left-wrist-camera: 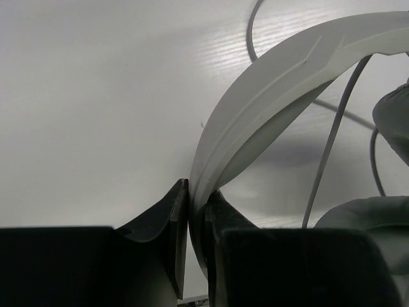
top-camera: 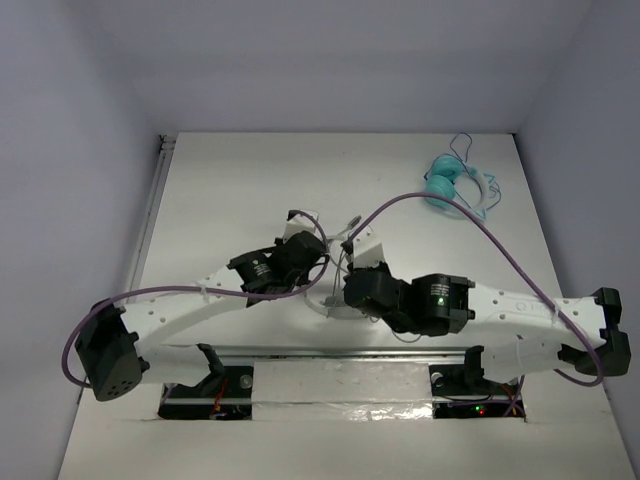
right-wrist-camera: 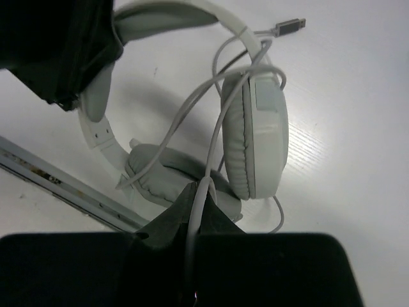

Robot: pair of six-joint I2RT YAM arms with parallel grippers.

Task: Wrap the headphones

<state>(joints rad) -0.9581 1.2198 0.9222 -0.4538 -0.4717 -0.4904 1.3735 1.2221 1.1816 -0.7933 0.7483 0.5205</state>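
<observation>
The white headphones point(right-wrist-camera: 262, 134) lie at mid-table, mostly hidden under both wrists in the top view point(top-camera: 330, 308). My left gripper point(left-wrist-camera: 197, 211) is shut on the wide headband point(left-wrist-camera: 268, 83), pinching its edge; it also shows in the top view point(top-camera: 300, 255). My right gripper point(right-wrist-camera: 201, 192) is shut on the thin grey cable point(right-wrist-camera: 214, 128), just above the lower ear cup point(right-wrist-camera: 160, 173); it shows in the top view too point(top-camera: 355, 285). The cable loops loosely over the upright ear cup. Its plug point(right-wrist-camera: 291, 25) rests on the table beyond.
Small teal headphones point(top-camera: 455, 185) with a thin blue cord lie at the back right. A metal strip point(top-camera: 330, 352) runs along the near table edge, close to the headphones. Purple arm cables point(top-camera: 480, 230) arc over the table.
</observation>
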